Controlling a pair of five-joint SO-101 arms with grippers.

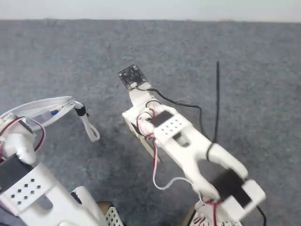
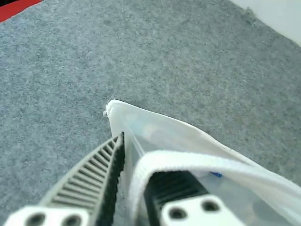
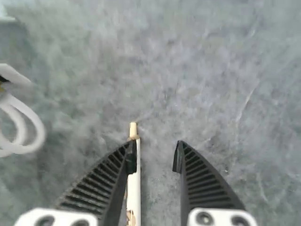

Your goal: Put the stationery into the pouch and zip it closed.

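Your left gripper (image 2: 136,157) pinches the rim of the pouch (image 2: 174,136): the white zipper band and the clear wall pass between its two fingers, which are pressed close on them. In the high view the pouch is at the left side of the grey carpet-like table surface (image 1: 225,56), and its white rim bows apart there, so the mouth looks not yet zipped. Inside the pouch you can see a small blue thing (image 2: 216,175), but I cannot tell what it is. At the end of the pouch nearer the other arm there is a dark zipper pull (image 1: 80,111), and a white loop strap (image 1: 90,128) hangs from it onto the surface. Your right gripper (image 3: 155,153) is down near the surface, well apart from the pouch, and its fingers are spread. A light wooden pencil (image 3: 134,183) lies on the surface along the inner side of one finger, touching it or just beside it, and its tan end comes out a little past that fingertip. The other finger is apart from the pencil. A black cable (image 1: 217,99) runs over the surface beside the right arm.
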